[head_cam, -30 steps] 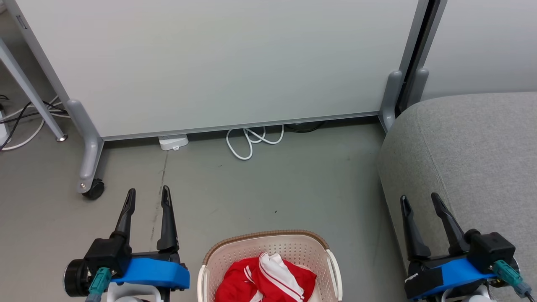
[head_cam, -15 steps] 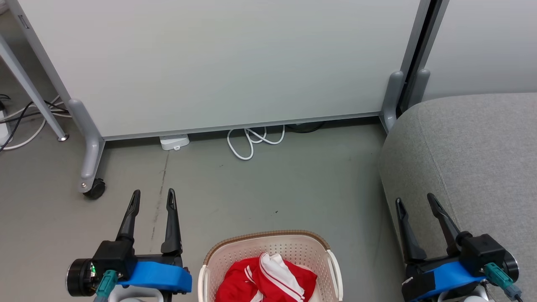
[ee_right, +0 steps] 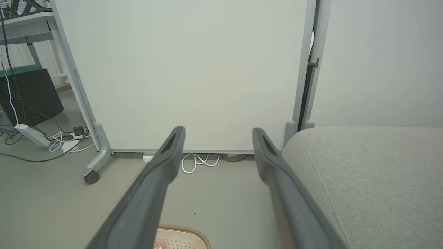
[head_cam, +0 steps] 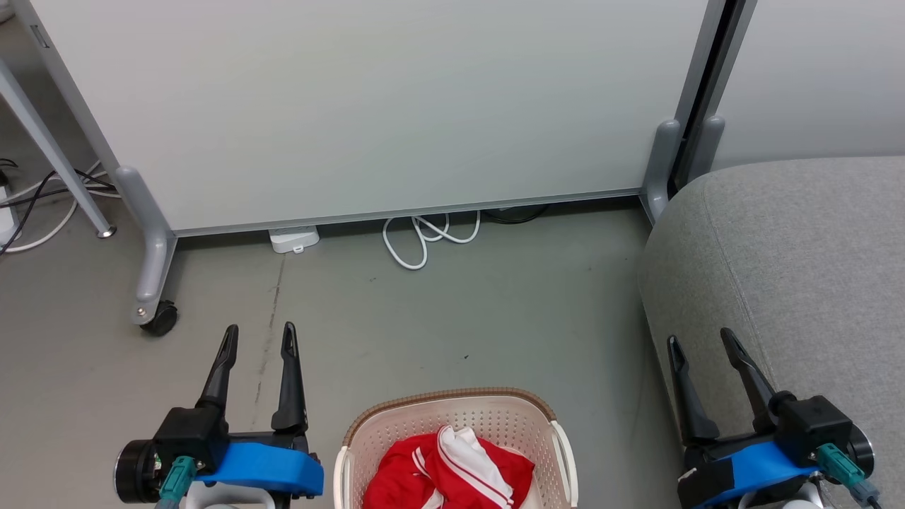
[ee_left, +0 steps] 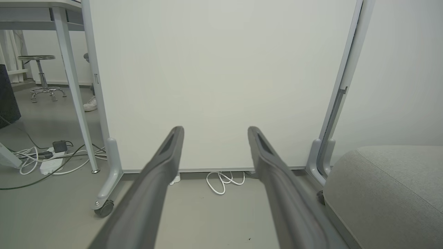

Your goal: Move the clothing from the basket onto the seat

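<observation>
Holding the left gripper (head_cam: pixel 259 329) open, both dark fingers spread apart and pinching nothing, tips pointing toward the white panel (head_cam: pixel 368 106). Hovering over the grey floor (head_cam: pixel 495 318), just left of the basket (head_cam: pixel 452 393) and clear of it.

Holding the right gripper (head_cam: pixel 698 336) open as well, fingers parted and empty, on the basket's right. Hanging close by the rounded front corner of the seat (head_cam: pixel 799 254); touching it or not, impossible to tell.

Leaving the clothing (head_cam: pixel 424 474) lying inside the basket: red fabric bunched up, white stripes and a white patch facing upward. Sitting on the floor between the two grippers, brown rim curving along the far side, near side cut off by the lower edge of the head view. Standing apart from the seat, with a strip of floor between them.

Looking farther out: panel standing upright on grey legs, a black wheel (head_cam: pixel 159 318) under the left leg. Trailing a looped white cord (head_cam: pixel 424 240) from under the panel's lower edge, beside a small white box (head_cam: pixel 292 239). Crossing the far left, a slanted table leg (head_cam: pixel 49 148) with cables on the floor behind it.
</observation>
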`<state>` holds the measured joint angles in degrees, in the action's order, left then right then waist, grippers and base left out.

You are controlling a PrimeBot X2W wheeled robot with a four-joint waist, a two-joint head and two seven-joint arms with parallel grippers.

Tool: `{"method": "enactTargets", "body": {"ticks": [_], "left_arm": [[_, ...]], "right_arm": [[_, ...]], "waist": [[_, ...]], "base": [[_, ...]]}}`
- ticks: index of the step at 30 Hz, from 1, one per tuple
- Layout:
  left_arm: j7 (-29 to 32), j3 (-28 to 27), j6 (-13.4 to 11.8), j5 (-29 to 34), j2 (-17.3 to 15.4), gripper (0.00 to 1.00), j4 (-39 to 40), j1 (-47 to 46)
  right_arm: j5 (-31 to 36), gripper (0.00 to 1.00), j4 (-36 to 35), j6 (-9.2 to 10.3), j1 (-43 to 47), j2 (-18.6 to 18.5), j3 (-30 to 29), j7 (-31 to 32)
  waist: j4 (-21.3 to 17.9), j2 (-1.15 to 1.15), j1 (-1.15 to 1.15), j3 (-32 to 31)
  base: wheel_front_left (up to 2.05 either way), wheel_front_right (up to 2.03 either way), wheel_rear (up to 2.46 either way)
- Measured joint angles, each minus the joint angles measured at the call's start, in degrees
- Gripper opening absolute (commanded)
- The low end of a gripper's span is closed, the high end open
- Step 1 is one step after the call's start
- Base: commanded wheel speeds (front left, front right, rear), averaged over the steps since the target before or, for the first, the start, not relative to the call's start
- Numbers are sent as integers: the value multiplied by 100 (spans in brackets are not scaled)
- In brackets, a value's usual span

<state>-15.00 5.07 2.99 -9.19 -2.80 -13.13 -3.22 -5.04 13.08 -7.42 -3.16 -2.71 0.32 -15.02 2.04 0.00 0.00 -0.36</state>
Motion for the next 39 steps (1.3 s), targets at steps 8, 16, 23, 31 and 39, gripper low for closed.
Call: {"method": "enactTargets", "body": {"ticks": [8, 16, 23, 31, 39], "left_arm": [[0, 1, 8, -4, 0, 100, -29, -1], [-1, 232, 198, 132, -4, 100, -364, -217], [-7, 475, 360, 323, -5, 100, -914, -660], [-7, 892, 422, 416, -126, 100, -1575, -1356], [-7, 1853, 441, 288, -512, 100, -2402, -2099]], "right_arm": [[-19, 100, -1, 0, 0, 0, 12, 0], [-25, 100, -37, 0, -2, 0, 13, 0], [-21, 100, -112, 0, -89, -1, 54, -1], [42, 100, -272, 0, -448, -3, 109, -1], [66, 100, -411, -4, -871, -4, 223, -1]], "waist": [[-9, 0, 0, 20], [-27, 0, 0, 108], [-120, 0, 0, 345], [-319, 0, 0, 911], [-665, 0, 1, 1581]], "base": [[0, 0, 0], [0, 0, 0], [0, 0, 0], [0, 0, 0], [0, 0, 0]]}}
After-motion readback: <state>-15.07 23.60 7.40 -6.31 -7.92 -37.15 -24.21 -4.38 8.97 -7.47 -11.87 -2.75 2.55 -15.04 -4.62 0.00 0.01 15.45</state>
